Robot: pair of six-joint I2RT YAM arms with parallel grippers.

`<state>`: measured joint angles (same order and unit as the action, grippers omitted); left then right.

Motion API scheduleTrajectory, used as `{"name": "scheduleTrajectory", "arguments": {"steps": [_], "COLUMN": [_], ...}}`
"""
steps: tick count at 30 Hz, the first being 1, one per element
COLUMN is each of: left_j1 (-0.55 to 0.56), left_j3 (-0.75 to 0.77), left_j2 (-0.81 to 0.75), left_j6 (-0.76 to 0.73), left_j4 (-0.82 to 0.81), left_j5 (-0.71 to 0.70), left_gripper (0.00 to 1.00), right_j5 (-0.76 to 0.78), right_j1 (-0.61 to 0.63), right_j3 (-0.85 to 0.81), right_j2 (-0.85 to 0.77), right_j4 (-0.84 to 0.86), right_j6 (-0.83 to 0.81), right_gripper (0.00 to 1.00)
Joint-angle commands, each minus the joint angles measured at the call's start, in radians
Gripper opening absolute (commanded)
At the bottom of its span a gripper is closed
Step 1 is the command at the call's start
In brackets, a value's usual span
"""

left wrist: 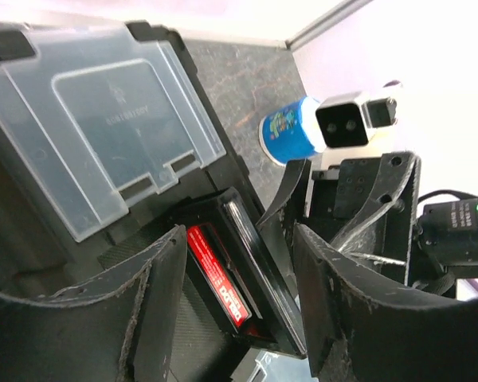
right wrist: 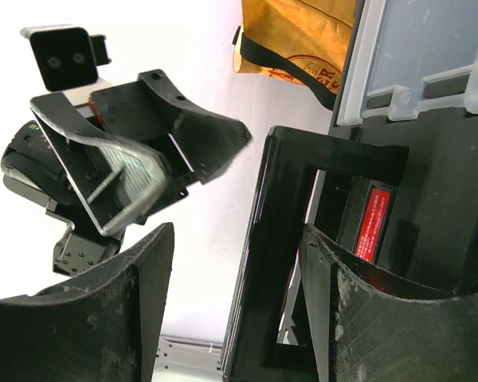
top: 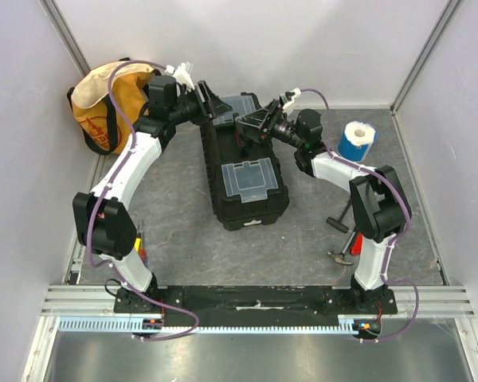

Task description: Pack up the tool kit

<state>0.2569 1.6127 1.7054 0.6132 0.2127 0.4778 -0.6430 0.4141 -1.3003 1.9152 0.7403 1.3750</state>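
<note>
Tool kit: the tool kit (top: 251, 213) lies at the middle of the table, its long axis running from the far edge toward the near edge, a little askew.
Handle: the handle (right wrist: 259, 239) sits mid-lid between the two clear lids and runs along the box's length. It looks tipped up out of its recess, with the red label under it.
Right jaws: my right gripper (right wrist: 237, 229) reaches in from the table's right edge with its jaws wide, and the handle frame stands in the gap. I cannot tell whether either finger touches it.
Left jaws: my left gripper (left wrist: 237, 239) is at the box's far-left edge with its jaws apart, gripping nothing. The handle lies just ahead of it.
Nearer arm: the right, by my judgement, since it is already astride the handle.
Compartments: the far lid (top: 237, 103) and the near lid (top: 251, 177) are both shut, and I can make out nothing under them.
Bag: the yellow bag (top: 99, 111) sits in the far-left corner. Its contents are hidden.
Loose items: a blue roll (top: 355, 142) stands toward the far-right corner, and hammer-like tools (top: 340, 255) lie by my right base, outside the box.
</note>
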Motion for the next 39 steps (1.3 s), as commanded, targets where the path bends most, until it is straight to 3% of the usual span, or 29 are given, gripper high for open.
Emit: {"name": "scheduleTrajectory", "arguments": {"steps": [1,5,11,15,18,24,31,39], "left_j1": [0.024,0.039,0.058,0.061,0.064,0.064,0.062,0.062], "left_j3": [-0.014,-0.017,-0.063,-0.068,-0.066,-0.071,-0.089,-0.089], "left_j2": [0.031,0.025,0.031,0.056,0.059,0.048,0.007,0.017], "left_j6": [0.022,0.002,-0.027,-0.013,-0.009,0.006,0.026,0.034], "left_j4": [0.039,0.088,0.085,0.086,0.085,0.085,0.051,0.057], "left_j5": [0.082,0.099,0.137,0.139,0.130,0.108,0.084,0.084], "left_gripper": [0.63,0.67,0.77,0.79,0.80,0.80,0.80,0.80], "right_j5": [-0.055,-0.061,-0.046,0.051,0.156,0.123,-0.092,-0.181], "right_j1": [0.009,0.008,0.015,0.038,0.043,0.042,0.046,0.055], "right_j3": [-0.004,-0.013,-0.063,-0.181,-0.215,-0.198,-0.103,-0.053], "right_j2": [-0.005,-0.018,-0.071,-0.119,-0.154,-0.183,-0.191,-0.231], "right_j4": [0.218,0.162,-0.072,-0.515,-0.671,-0.664,-0.349,-0.349], "right_j6": [0.033,-0.019,-0.190,-0.437,-0.563,-0.550,-0.346,-0.375], "right_gripper": [0.68,0.68,0.69,0.70,0.71,0.71,0.68,0.67]}}
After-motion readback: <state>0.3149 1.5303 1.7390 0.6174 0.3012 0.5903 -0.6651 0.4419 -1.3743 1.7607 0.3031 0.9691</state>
